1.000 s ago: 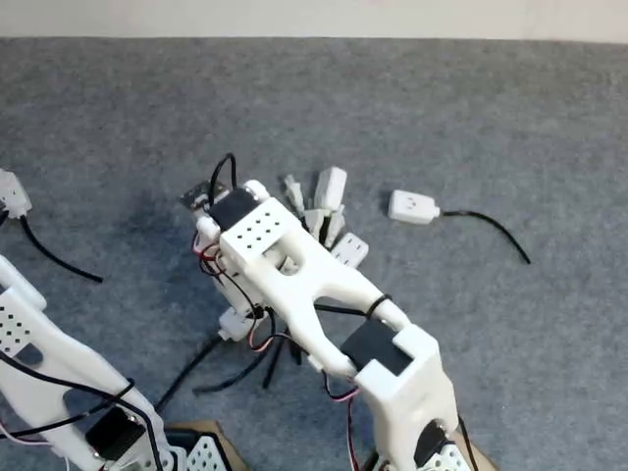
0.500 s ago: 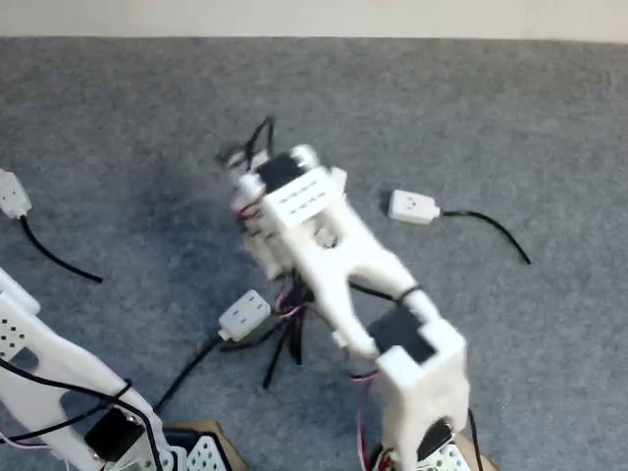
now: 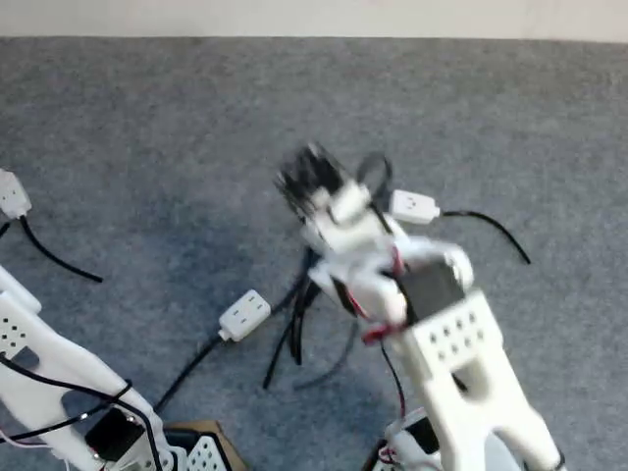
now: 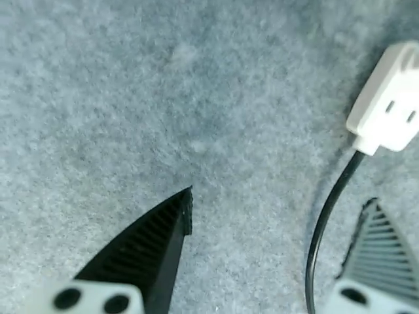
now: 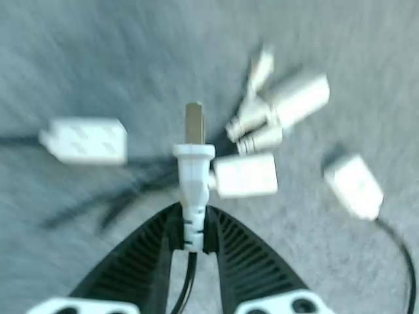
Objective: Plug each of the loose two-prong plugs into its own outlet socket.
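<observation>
My right gripper is shut on the body of a white two-prong plug, prongs pointing away from the wrist. Beyond it on the grey carpet lie three white outlet sockets and a cluster of loose white plugs. From above, the right gripper is blurred, just left of a socket. Another socket lies lower left, a third at the left edge. My left gripper stands open above bare carpet, beside a white socket on a black cord.
Black cords trail over the carpet under the right arm, and one cord runs right from the socket. The left arm's white body sits at the lower left. The far half of the carpet is open.
The right arm swung from left of centre to the right and turned its wrist, uncovering the lower-left socket and covering the plug cluster. The left arm moved slightly.
</observation>
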You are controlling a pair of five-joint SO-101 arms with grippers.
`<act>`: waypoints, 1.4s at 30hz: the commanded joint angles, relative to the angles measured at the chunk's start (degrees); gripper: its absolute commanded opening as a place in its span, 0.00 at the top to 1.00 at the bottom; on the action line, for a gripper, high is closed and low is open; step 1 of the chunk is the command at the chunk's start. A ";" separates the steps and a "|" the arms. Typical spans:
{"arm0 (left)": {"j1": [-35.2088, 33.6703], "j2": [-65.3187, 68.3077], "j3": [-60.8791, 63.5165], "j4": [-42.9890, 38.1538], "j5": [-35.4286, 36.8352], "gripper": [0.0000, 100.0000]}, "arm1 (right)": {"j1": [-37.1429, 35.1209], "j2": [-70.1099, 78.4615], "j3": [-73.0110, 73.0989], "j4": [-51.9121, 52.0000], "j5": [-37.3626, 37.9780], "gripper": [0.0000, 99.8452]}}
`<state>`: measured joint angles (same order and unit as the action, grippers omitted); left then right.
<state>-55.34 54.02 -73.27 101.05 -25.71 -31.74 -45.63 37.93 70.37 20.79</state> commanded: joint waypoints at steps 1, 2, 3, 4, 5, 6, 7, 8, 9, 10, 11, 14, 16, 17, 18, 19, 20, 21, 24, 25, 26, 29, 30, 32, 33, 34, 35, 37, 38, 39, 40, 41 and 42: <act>2.77 -6.02 6.11 0.62 0.18 0.62 | 5.93 -12.44 32.48 -15.52 4.13 1.00; 3.74 -8.31 9.89 0.62 0.18 0.62 | 7.34 -13.49 36.26 -18.51 4.40 1.00; 5.14 -11.30 14.11 0.62 0.18 0.62 | 8.92 -13.49 38.99 -20.88 4.48 1.00; 6.81 -14.73 19.12 0.62 0.18 0.62 | 10.07 -12.79 40.40 -22.46 4.48 1.00; 8.84 -18.51 24.22 0.62 0.18 0.62 | 11.03 -11.65 41.10 -23.69 4.48 1.00; 11.12 -22.73 29.67 0.53 0.18 0.62 | 11.91 -9.98 41.19 -24.75 4.48 1.00; 13.58 -27.03 35.56 0.35 0.35 0.62 | 12.70 -7.96 41.19 -26.07 4.31 0.99; 16.31 -31.52 41.10 0.26 1.23 0.62 | 13.49 -5.76 41.10 -27.74 4.31 0.99; 19.38 -35.74 46.55 0.18 2.20 0.62 | 14.37 -3.56 41.10 -30.11 4.31 0.99; 22.29 -39.78 52.09 0.09 2.81 0.62 | 15.16 -1.19 41.10 -32.66 4.31 0.99; 25.36 -43.74 57.45 -0.97 3.16 0.62 | 16.22 1.36 41.10 -34.95 4.40 0.98; 33.27 -55.16 74.59 -8.79 3.34 0.62 | 17.89 7.78 41.10 -40.04 4.57 0.87; 37.67 -62.11 85.05 -14.42 4.75 0.62 | 18.15 10.95 40.75 -41.36 4.57 0.79; 39.52 -65.54 89.71 -17.23 5.63 0.62 | 18.15 11.91 40.22 -41.36 4.57 0.76; 41.10 -68.79 93.93 -19.96 6.42 0.62 | 18.33 12.35 39.78 -41.27 4.48 0.73; 42.42 -72.04 98.07 -22.59 7.03 0.62 | 18.59 12.53 39.43 -41.27 4.31 0.71; 43.74 -75.03 101.76 -25.14 7.74 0.62 | 18.77 12.44 39.25 -41.27 4.31 0.70; 44.79 -77.76 105.10 -27.60 8.35 0.62 | 18.77 12.44 39.25 -41.36 4.31 0.70; 47.43 -84.44 114.24 -34.46 9.93 0.62 | 18.15 12.44 39.25 -41.36 4.48 0.70; 48.22 -86.02 116.53 -36.04 10.55 0.62 | 17.63 12.44 39.25 -41.36 4.48 0.70; 48.75 -87.25 118.37 -37.36 10.81 0.62 | 16.75 12.44 39.25 -41.27 4.57 0.70; 49.10 -88.22 120.13 -38.59 10.99 0.62 | 14.20 12.44 39.69 -40.04 4.57 0.71; 49.10 -87.96 120.31 -38.59 11.08 0.62 | 13.85 12.53 39.43 -37.76 4.57 0.74; 49.27 -87.25 121.27 -39.03 11.08 0.62 | 13.58 12.53 37.67 -32.92 4.57 0.84; 49.27 -86.81 121.36 -39.12 11.08 0.62 | 13.58 12.79 35.91 -30.81 4.57 0.91; 49.10 -86.37 121.45 -39.56 11.08 0.62 | 13.58 12.79 34.51 -29.14 4.31 0.98; 49.01 -86.11 121.63 -40.35 11.08 0.62 | 13.67 12.97 33.45 -27.91 4.22 1.00; 48.66 -85.58 121.80 -41.05 11.08 0.62 | 13.58 13.05 32.40 -25.89 4.22 0.98; 48.66 -85.32 121.80 -41.05 11.08 0.62 | 13.58 13.05 32.31 -25.27 4.22 0.99; 48.57 -85.05 121.80 -41.05 11.08 0.62 | 13.58 13.05 32.13 -24.75 4.22 1.00; 48.57 -84.79 121.80 -41.05 11.08 0.62 | 13.58 13.05 32.13 -24.75 4.22 1.00; 48.57 -84.53 121.80 -41.05 11.08 0.62 | 13.58 13.05 32.13 -24.66 4.22 0.99; 48.57 -84.26 121.80 -41.05 11.08 0.62 | 13.58 13.05 32.13 -23.87 4.22 0.99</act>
<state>-6.73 -30.46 48.75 60.79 -14.99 -17.14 -33.49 71.60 44.18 24.57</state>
